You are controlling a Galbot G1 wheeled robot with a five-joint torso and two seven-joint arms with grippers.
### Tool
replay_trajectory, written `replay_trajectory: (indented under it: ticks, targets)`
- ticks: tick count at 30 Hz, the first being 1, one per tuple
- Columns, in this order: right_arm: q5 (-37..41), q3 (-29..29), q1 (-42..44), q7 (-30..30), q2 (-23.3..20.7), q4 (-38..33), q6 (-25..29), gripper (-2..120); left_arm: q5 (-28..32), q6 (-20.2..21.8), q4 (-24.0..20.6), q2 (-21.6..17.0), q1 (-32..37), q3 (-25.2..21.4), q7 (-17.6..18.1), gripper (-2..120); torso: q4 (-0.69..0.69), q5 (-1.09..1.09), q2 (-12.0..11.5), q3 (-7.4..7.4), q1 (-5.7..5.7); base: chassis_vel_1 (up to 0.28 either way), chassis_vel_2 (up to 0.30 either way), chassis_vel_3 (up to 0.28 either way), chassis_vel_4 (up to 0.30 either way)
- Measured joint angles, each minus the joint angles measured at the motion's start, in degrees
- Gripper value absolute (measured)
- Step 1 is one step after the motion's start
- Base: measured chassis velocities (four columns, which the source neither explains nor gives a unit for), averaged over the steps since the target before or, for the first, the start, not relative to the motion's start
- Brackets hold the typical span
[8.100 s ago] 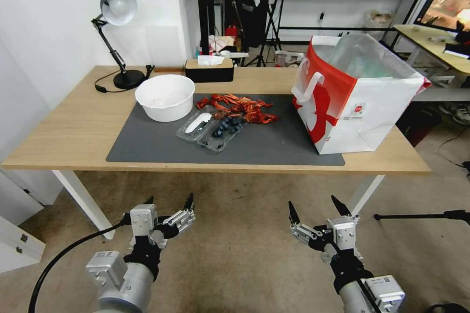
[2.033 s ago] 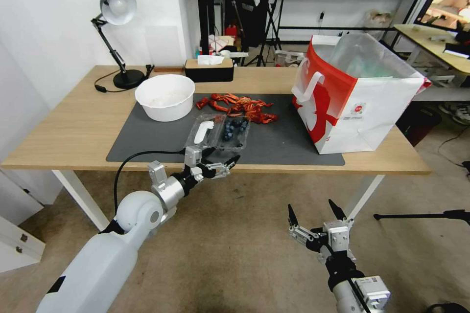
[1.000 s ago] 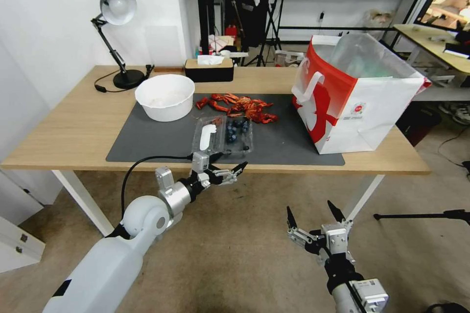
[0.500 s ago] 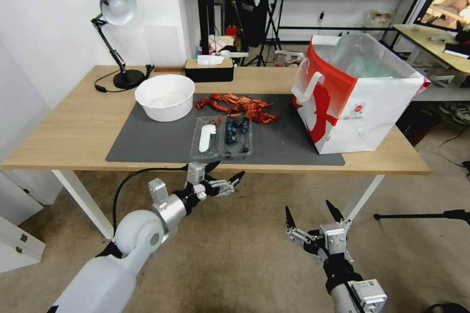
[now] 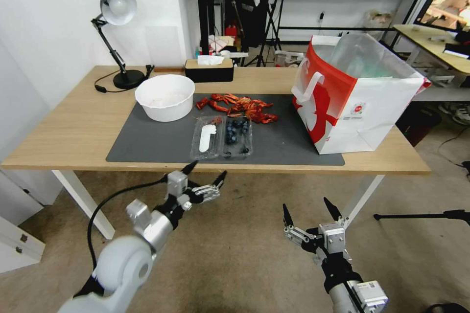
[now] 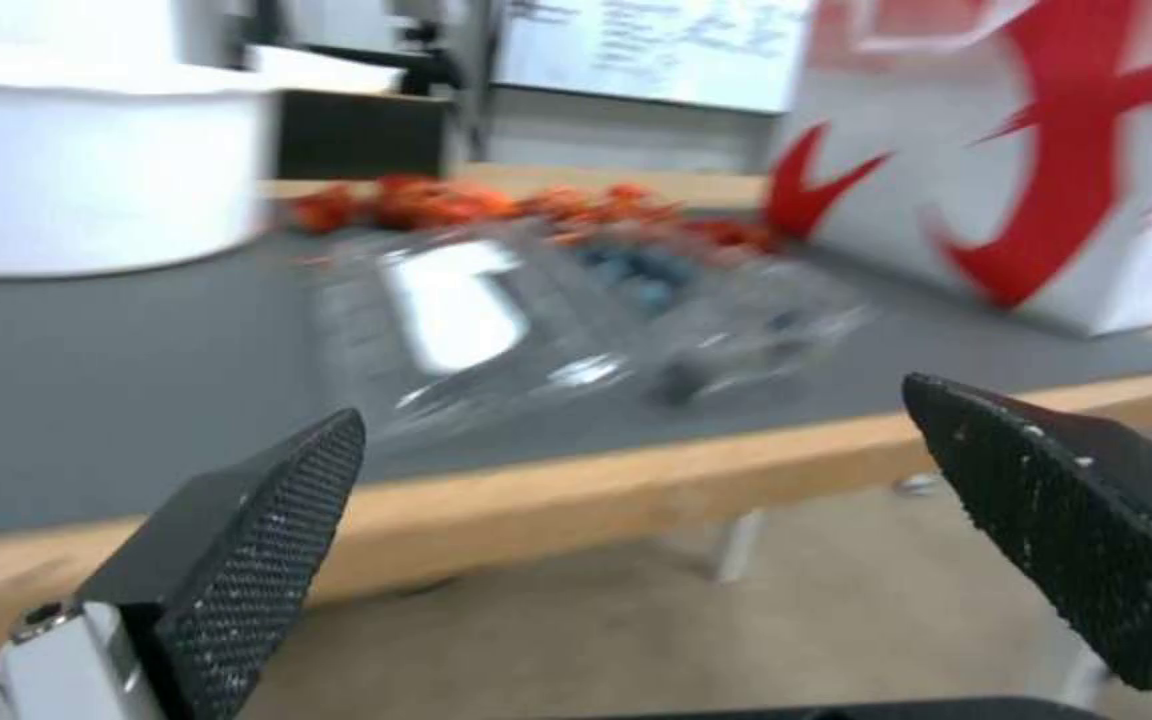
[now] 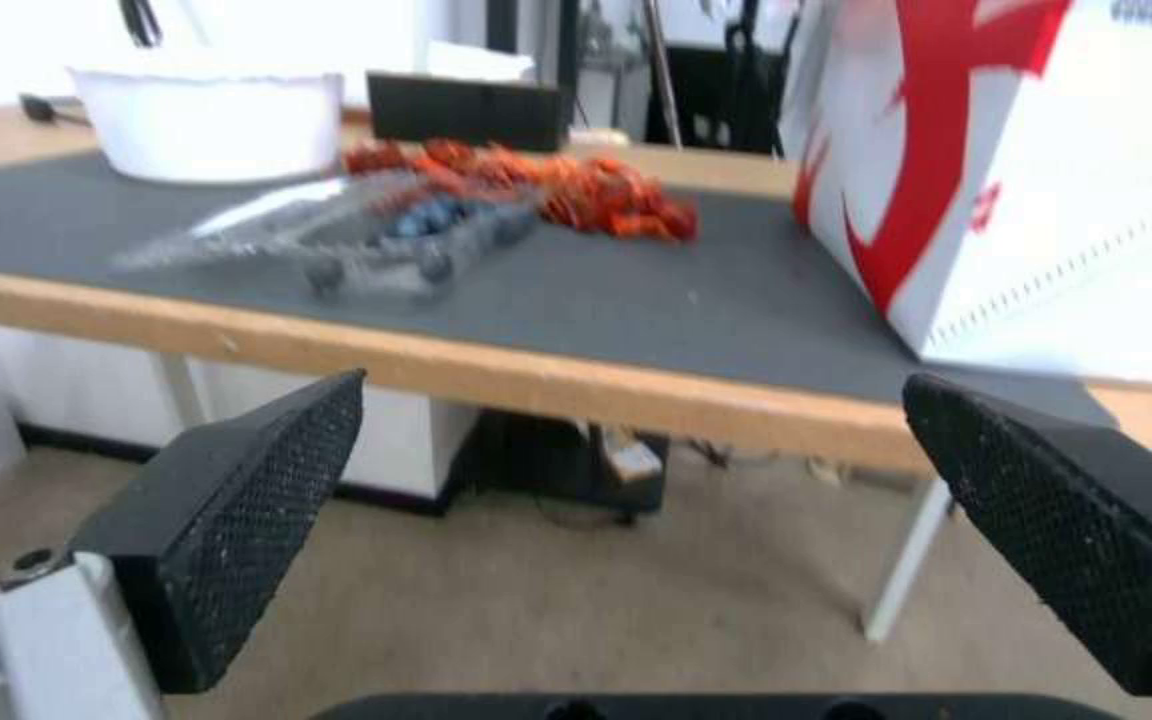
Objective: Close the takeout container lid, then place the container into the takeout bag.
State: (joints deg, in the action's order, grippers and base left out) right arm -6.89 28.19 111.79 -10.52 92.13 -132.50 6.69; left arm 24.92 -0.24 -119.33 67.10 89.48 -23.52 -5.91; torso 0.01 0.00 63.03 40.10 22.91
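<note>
I see the takeout container [image 5: 223, 137] lying open on the grey mat [image 5: 147, 144], near the table's [image 5: 73, 127] front edge, blueberry half on the right, lid [image 5: 206, 138] flat beside it on the left with its white sticker up. Red crayfish pile [image 5: 240, 104] just behind it, white bowl [image 5: 165, 97] behind-left. The takeout bag [image 5: 355, 95] stands upright at the mat's right end, well apart from the container, mouth open. My left gripper [image 5: 205, 176] is in front of the table's front edge, a little above table height, just in front of the container, touching nothing; fingers [image 6: 256, 540] spread wide, nothing between them. Right gripper [image 5: 307, 210] is held out in front of the table, a little above table height, right of the left one, also spread wide and empty. Lamp [image 5: 113, 14] and tissue box [image 5: 209, 69] at the back of the table.
</note>
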Motion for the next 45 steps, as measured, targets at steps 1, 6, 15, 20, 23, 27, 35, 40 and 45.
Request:
replay_trajectory:
  ticks: [1, 6, 15, 20, 23, 27, 35, 40, 45]
  targets:
    - [0.3, 0.2, 0.0, -0.5, 0.0, 0.2, 1.2, 100, -2.0, -1.0, -0.1, 0.1, 1.4, -0.5, 2.3, 100, 0.0, 0.0, 0.0, 0.0, 0.0, 0.0, 0.0, 0.0, 0.0]
    - [1.4, 1.5, -0.8, -2.5, 0.0, 1.9, 4.9, 100, -9.9, -4.6, -1.3, 0.2, 7.8, -4.8, 9.1, 100, 0.0, 0.0, 0.0, 0.0, 0.0, 0.0, 0.0, 0.0, 0.0]
    - [4.6, 2.6, -1.1, -2.7, 0.0, 3.1, 6.7, 100, -10.3, -5.5, -1.2, 1.4, 10.3, -4.8, 9.5, 100, -0.01, 0.0, 0.0, 0.01, 0.01, 0.0, 0.0, 0.0, 0.0]
    - [5.9, 3.2, -1.3, -2.7, 0.0, 3.3, 6.8, 100, -10.2, -5.5, -1.0, 1.4, 10.3, -4.7, 9.1, 100, -0.01, 0.0, 0.0, 0.01, 0.01, 0.0, 0.0, 0.0, 0.0]
    - [6.5, 3.2, -1.4, -2.7, 0.0, 3.4, 6.8, 100, -10.2, -5.3, -1.2, 1.7, 10.2, -4.5, 9.1, 100, -0.02, 0.0, 0.0, 0.01, 0.01, 0.0, 0.0, 0.0, 0.0]
    - [6.7, 3.1, -1.7, -2.7, 0.0, 3.7, 6.8, 100, -10.2, -4.9, -1.4, 2.0, 10.6, -4.1, 9.2, 100, -0.01, 0.0, 0.0, 0.01, 0.01, 0.0, 0.0, 0.0, 0.0]
    - [6.9, 3.2, -1.4, -2.5, 0.0, 3.5, 6.8, 100, -8.6, -3.0, -2.3, 1.8, 9.6, -3.3, 9.4, 100, -0.01, 0.0, 0.0, 0.01, 0.01, 0.0, 0.0, 0.0, 0.0]
    - [6.9, 3.2, -1.4, -2.4, 0.0, 3.3, 6.8, 100, -2.4, 1.4, -4.7, 1.9, 8.2, -1.8, 10.3, 100, -0.01, 0.0, 0.0, 0.01, 0.01, 0.0, 0.0, 0.0, 0.0]
    - [6.8, 3.1, -1.5, -2.4, 0.0, 3.2, 6.7, 100, 5.4, 9.5, -7.8, 2.2, 4.1, -0.1, 14.5, 100, -0.01, 0.01, 0.0, 0.01, 0.0, 0.0, 0.0, 0.0, 0.0]
